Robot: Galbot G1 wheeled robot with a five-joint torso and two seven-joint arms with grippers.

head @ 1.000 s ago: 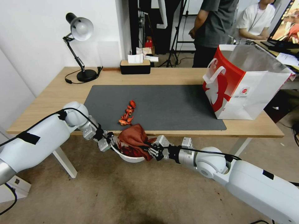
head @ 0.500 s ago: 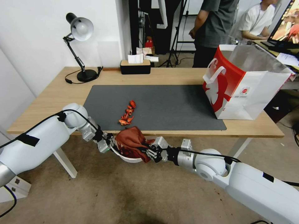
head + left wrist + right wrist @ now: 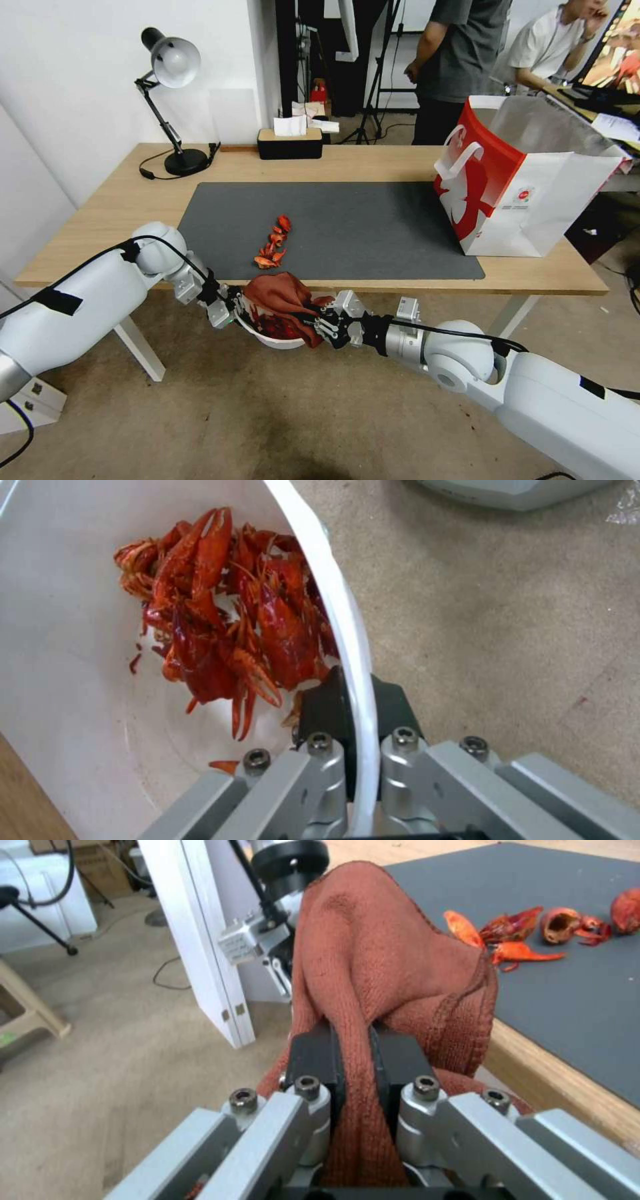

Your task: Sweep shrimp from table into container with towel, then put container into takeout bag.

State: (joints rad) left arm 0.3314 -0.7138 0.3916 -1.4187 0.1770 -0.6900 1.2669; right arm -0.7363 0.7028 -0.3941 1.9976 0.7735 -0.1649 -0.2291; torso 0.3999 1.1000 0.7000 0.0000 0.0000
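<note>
My rust-red soft towel (image 3: pixel 280 298) drapes over the round white plastic container (image 3: pixel 283 343), hiding most of its rim from my head camera. My left gripper (image 3: pixel 357 715) pinches that rim between pressed pads, just below the light-wood table (image 3: pixel 107 213) edge. My right gripper (image 3: pixel 353 1050) clamps a towel fold, arm stretched low. Bright red-orange shrimp (image 3: pixel 227 620) lie inside; more remain on the mat (image 3: pixel 272 243).

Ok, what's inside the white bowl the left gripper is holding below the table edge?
A heap of red shrimp lies in the container, which the left gripper grips by the rim. From the head, the towel held by the right gripper covers most of it.
</note>
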